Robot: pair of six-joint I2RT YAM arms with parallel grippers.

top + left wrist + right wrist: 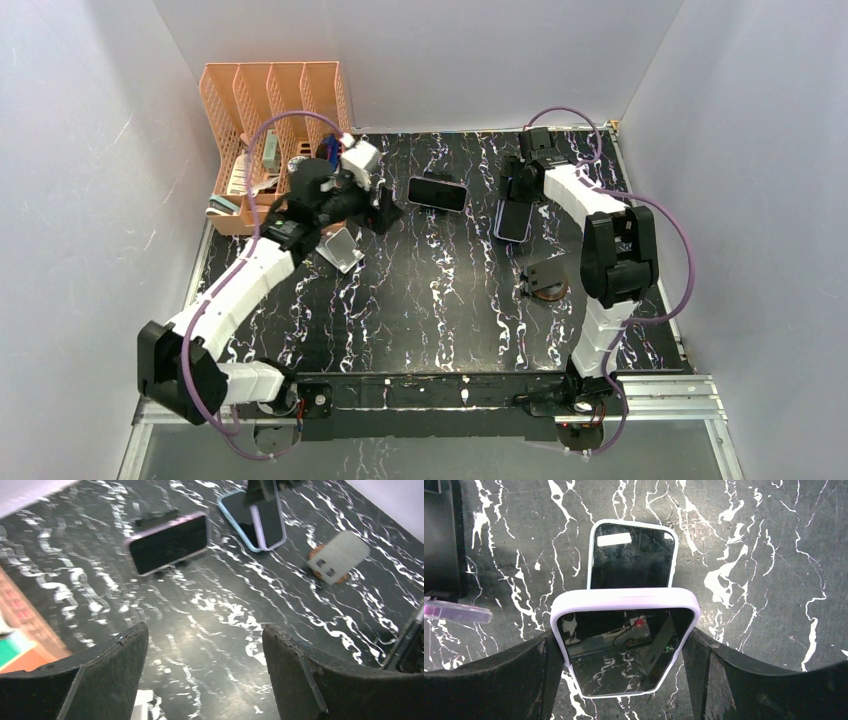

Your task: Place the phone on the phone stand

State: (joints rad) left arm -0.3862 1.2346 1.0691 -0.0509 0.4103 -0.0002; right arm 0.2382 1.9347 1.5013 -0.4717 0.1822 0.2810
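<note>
We see the right gripper (621,639) clamped on the lilac-cased phone (624,607), squeezing its two long edges, so the grip runs across the phone's width. From the right wrist, the phone's long axis runs straight away from the camera with the dark screen turned up towards us. Its far short edge overlaps the near end of a pale-cased phone (631,555) that lies flat on the table (764,555). We cannot tell whether the two phones touch. From the top, the held phone sits right of centre in the far half of the table, its long axis running far to near and leaning a little left at the near end.

The grey stand (546,275), on a brown disc, is nearer to us and slightly right of that phone, apart from it, beside the right arm's elbow.

The left gripper (205,645) hangs over bare table with its fingers spread and nothing between them. Just beyond it a pink-cased phone (167,542) leans landscape on a black stand (155,517), long axis left to right. A second grey stand (342,248) sits just nearer than the left gripper, and an orange file rack (270,95) stands in the far left corner
</note>
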